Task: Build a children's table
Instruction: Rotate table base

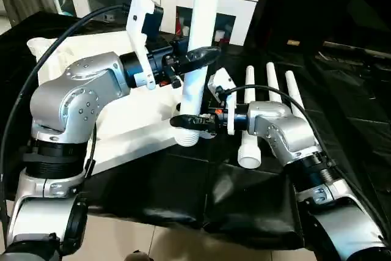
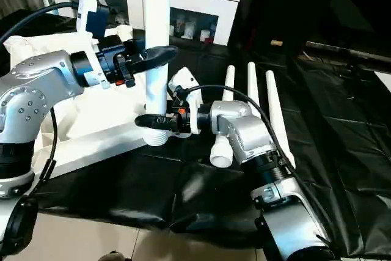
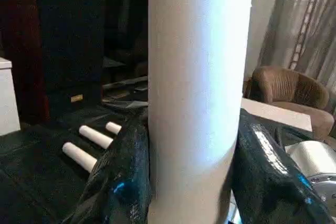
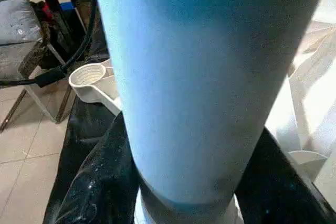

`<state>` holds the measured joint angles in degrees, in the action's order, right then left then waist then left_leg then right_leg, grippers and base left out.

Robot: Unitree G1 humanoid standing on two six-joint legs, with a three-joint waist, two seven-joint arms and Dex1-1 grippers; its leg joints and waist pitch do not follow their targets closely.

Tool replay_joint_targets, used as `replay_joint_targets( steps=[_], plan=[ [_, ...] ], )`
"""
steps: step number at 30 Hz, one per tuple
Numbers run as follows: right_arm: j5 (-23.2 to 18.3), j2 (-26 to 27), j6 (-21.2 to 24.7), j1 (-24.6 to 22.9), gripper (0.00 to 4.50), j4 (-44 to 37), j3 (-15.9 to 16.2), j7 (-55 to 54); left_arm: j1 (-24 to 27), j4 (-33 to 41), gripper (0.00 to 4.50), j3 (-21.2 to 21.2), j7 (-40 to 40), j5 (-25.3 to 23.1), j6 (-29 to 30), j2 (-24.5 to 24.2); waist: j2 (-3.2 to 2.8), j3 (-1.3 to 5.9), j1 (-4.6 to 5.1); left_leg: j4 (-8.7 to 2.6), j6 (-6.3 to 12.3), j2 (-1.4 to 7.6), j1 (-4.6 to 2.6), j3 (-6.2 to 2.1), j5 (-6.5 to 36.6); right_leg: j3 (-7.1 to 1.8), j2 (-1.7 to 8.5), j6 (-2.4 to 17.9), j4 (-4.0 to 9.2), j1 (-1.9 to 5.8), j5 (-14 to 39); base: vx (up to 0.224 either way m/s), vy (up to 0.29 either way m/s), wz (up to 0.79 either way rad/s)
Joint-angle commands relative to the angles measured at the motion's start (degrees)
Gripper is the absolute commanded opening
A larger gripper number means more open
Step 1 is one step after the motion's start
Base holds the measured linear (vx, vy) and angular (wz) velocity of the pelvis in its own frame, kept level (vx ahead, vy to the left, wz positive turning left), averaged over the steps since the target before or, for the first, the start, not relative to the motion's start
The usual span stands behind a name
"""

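Head views: an upright white leg [image 1: 197, 71] stands over the near corner of the tabletop [image 1: 122, 120]. The left gripper [image 1: 198, 55] clasps the leg at mid-height; the right gripper [image 1: 190, 122] clasps it just above its ribbed foot. Three spare legs [image 1: 269, 99] lie on the black sheet beside the tabletop.

Left wrist view: both fingers [image 3: 123, 182] press the leg's smooth wall.

Right wrist view: fingers [image 4: 100, 182] flank the leg, with a round corner socket [image 4: 90, 77] nearby.

The leg is judged light, stiff, hollow and slippery; two spaced holds, one low, should steady it best.
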<state>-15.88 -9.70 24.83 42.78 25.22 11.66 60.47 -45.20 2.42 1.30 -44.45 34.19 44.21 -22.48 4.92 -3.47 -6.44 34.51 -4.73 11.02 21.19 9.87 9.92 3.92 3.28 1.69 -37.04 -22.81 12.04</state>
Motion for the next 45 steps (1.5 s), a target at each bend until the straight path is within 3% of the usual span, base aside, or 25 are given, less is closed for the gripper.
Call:
replay_joint_targets(
  steps=[1, 3, 6, 9, 11, 14, 15, 16, 24, 25, 28, 29, 31, 33, 34, 35, 37, 39, 40, 41, 44, 45],
  plan=[
    [-0.9, -0.7, 0.5, -0.6, 1.89, -0.8, -0.6, 0.9, -0.6, 2.2, 1.77, -0.6, -1.8, 2.0, 0.3, 0.4, -0.94, 4.04, 0.0, -3.83, -1.22, 2.18, -0.71, -0.58, 6.2, -3.22, 4.74, 10.6, 3.77, 3.44, 2.1, 0.0, 0.0, 0.0],
    [-0.8, -0.7, 0.3, -0.6, 1.89, -0.8, -0.6, 0.8, -0.5, 2.1, 1.77, -0.5, -1.4, 1.8, 0.1, 0.4, -0.98, 4.05, -0.01, -3.86, -1.26, 2.22, -0.75, -0.61, 6.3, -3.2, 4.76, 10.6, 3.76, 3.43, 2.2, 0.0, 0.0, 0.0],
    [-0.8, -0.6, 0.2, -0.6, 1.89, -0.8, -0.7, 0.7, -0.6, 2.1, 2.47, 0.3, -1.4, 3.3, 1.6, 0.7, -0.9, 4.09, 0.02, -3.8, -1.25, 2.16, -0.68, -0.58, 6.1, -3.22, 4.73, 10.6, 3.7, 3.49, 1.8, 0.0, 0.0, 0.0],
    [-0.7, -0.5, -0.3, -0.7, 1.89, -0.7, -1.1, 0.1, -0.9, 2.4, 2.53, 1.8, -1.0, 5.3, 3.0, 1.4, -0.8, 4.08, -0.03, -3.78, -1.11, 2.16, -0.61, -0.57, 5.9, -3.18, 4.73, 11.1, 3.66, 3.52, 1.3, 0.0, 0.0, 0.0],
    [-0.8, -0.2, -0.9, -0.5, 1.88, -0.2, -1.8, -0.6, -1.2, 2.7, 2.9, 3.7, -0.4, 7.4, 3.6, 2.2, -0.95, 4.07, -0.07, -3.75, -1.22, 2.13, -0.64, -0.55, 6.2, -3.2, 4.83, 11.2, 3.67, 3.51, 1.8, 0.0, 0.0, 0.0],
    [-1.1, 0.3, -1.5, -0.3, 1.88, 0.0, -2.6, -1.5, -1.7, 1.8, 2.91, 5.6, 0.8, 8.5, 3.5, 3.1, -0.79, 4.04, -0.03, -3.77, -1.14, 2.1, -0.61, -0.54, 6.2, -3.2, 4.73, 11.2, 3.74, 3.47, 2.0, 0.0, 0.0, 0.0],
    [-1.1, 0.3, -1.5, -0.3, 1.88, 0.0, -2.6, -1.5, -1.7, 1.8, 3.19, 5.6, 0.8, 8.5, 3.5, 3.1, -0.81, 4.06, -0.04, -3.79, -1.11, 2.13, -0.66, -0.55, 6.2, -3.19, 4.74, 11.2, 3.75, 3.47, 2.0, 0.0, 0.0, 0.0],
    [-1.5, 0.7, -1.9, -0.3, 1.88, -0.1, -3.3, -2.0, -2.5, -0.2, 3.31, 8.6, 3.0, 10.0, 2.6, 4.6, -0.96, 4.06, -0.07, -3.78, -1.1, 2.11, -0.68, -0.56, 6.3, -3.2, 4.73, 11.1, 3.79, 3.47, 2.0, 0.0, 0.0, 0.0],
    [-4.1, 2.2, -2.8, -0.5, 1.88, -1.9, -5.8, -3.0, -5.6, -9.3, 3.26, 18.8, 9.0, 16.0, -0.2, 8.6, -0.98, 4.2, -0.25, -3.75, -0.85, 2.0, -0.62, -0.68, 6.5, -3.12, 4.66, 10.9, 3.81, 3.63, 1.1, 0.0, 0.0, 0.0],
    [-4.6, 2.6, -3.0, -0.6, 1.88, -2.1, -6.4, -3.3, -6.0, -10.7, 3.26, 22.0, 10.0, 20.2, -0.7, 10.1, -1.3, 4.27, -0.31, -3.7, -0.87, 1.98, -0.61, -0.7, 5.9, -3.11, 4.68, 11.3, 3.64, 3.65, -0.3, 0.0, 0.0, 0.0],
    [-5.0, 2.9, -3.1, -0.7, 1.88, -2.3, -7.2, -4.0, -6.8, -12.5, 3.26, 27.2, 13.1, 26.6, -1.7, 12.7, -1.14, 4.39, -0.41, -3.51, -0.57, 1.85, -0.44, -0.63, 5.8, -3.05, 4.65, 13.2, 3.43, 3.8, -3.3, 0.0, 0.0, 0.0],
    [-5.4, 2.9, -3.2, -0.8, 1.88, -2.4, -8.0, -4.9, -7.3, -14.1, 3.26, 31.5, 15.5, 31.2, -2.3, 14.1, -1.18, 4.38, -0.46, -3.44, -0.56, 1.75, -0.4, -0.64, 6.1, -3.06, 4.62, 13.4, 3.4, 3.86, -3.4, 0.0, 0.0, 0.0],
    [-5.2, 2.7, -3.6, -0.9, 1.88, -2.0, -8.9, -6.6, -6.5, -15.1, 3.26, 34.1, 16.8, 32.4, -3.5, 14.5, -1.19, 4.33, -0.5, -3.59, -0.64, 1.85, -0.57, -0.7, 7.0, -3.02, 4.62, 13.4, 3.63, 3.82, -2.4, 0.0, 0.0, 0.0],
    [-3.8, 2.0, -4.6, -0.7, 1.88, -0.7, -9.8, -9.4, -3.5, -14.0, 3.61, 29.8, 15.7, 22.9, -6.3, 12.9, -1.21, 4.16, -0.35, -3.84, -0.72, 2.02, -0.72, -0.75, 7.7, -3.05, 4.57, 11.4, 3.95, 3.73, 0.2, 0.0, 0.0, 0.0],
    [-3.0, 1.5, -5.3, -0.4, 1.88, 0.2, -10.2, -10.6, -0.9, -12.6, 3.61, 23.7, 13.7, 14.7, -8.2, 10.6, -1.02, 4.08, -0.2, -3.98, -0.83, 2.2, -0.78, -0.77, 7.5, -3.11, 4.61, 9.9, 4.07, 3.71, 1.6, 0.0, 0.0, 0.0],
    [-2.0, 0.6, -6.2, 0.0, 1.88, 2.2, -11.0, -12.4, 3.6, -10.0, 3.61, 11.0, 10.1, 1.6, -11.4, 5.8, -1.22, 4.1, -0.36, -4.33, -0.66, 2.75, -0.95, -1.15, 7.5, -3.13, 4.98, 7.5, 4.21, 3.47, 4.1, 0.0, 0.0, 0.0],
    [-1.7, 0.2, -6.5, 0.2, 1.88, 3.0, -11.3, -13.1, 5.3, -9.2, 3.66, 5.8, 8.8, -3.1, -12.5, 3.7, -1.55, 4.12, -0.46, -4.2, -0.94, 2.69, -1.49, -0.84, 7.2, -3.27, 4.87, 6.1, 4.22, 2.86, 5.4, 0.0, 0.0, 0.0],
    [-0.5, -1.0, -7.5, 0.5, 1.88, 4.4, -11.4, -13.9, 8.0, -8.8, 4.03, -2.8, 6.7, -9.1, -14.6, 0.1, -1.92, 4.23, -0.85, -4.1, -1.74, 2.54, -1.21, -0.79, 6.4, -3.24, 4.82, 7.5, 3.89, 3.13, 2.9, 0.0, 0.0, 0.0],
    [0.6, -2.0, -8.3, 0.6, 1.88, 5.0, -11.0, -14.1, 9.7, -9.3, 3.98, -8.9, 4.2, -11.8, -16.3, -2.5, -2.26, 4.28, -1.0, -4.13, -2.15, 2.46, -1.11, -0.86, 6.3, -3.16, 4.8, 8.1, 3.65, 3.09, 1.5, 0.0, 0.0, 0.0],
    [0.7, -2.3, -8.4, 0.6, 1.88, 5.0, -10.8, -14.1, 10.0, -9.7, 3.98, -10.8, 3.2, -12.4, -16.9, -3.3, -1.82, 4.33, -0.92, -4.05, -2.23, 2.28, -1.04, -0.71, 6.3, -3.18, 4.71, 8.6, 3.6, 3.27, 0.3, 0.0, 0.0, 0.0],
    [0.7, -2.7, -8.6, 0.4, 1.88, 5.1, -10.6, -13.9, 10.3, -11.3, 4.45, -14.0, 1.6, -14.2, -18.4, -4.3, -1.59, 4.29, -0.87, -3.91, -1.88, 2.01, -0.74, -0.6, 5.3, -3.25, 4.69, 10.0, 3.44, 3.6, -2.0, 0.0, 0.0, 0.0],
    [1.2, -2.9, -8.9, 0.1, 1.88, 5.1, -10.3, -14.0, 10.8, -13.0, 4.45, -16.2, 0.7, -17.5, -20.2, -4.4, -1.57, 4.17, -0.76, -3.97, -1.56, 1.98, -0.67, -0.58, 5.6, -3.27, 4.63, 9.8, 3.68, 3.59, -1.3, 0.0, 0.0, 0.0]
  ],
)
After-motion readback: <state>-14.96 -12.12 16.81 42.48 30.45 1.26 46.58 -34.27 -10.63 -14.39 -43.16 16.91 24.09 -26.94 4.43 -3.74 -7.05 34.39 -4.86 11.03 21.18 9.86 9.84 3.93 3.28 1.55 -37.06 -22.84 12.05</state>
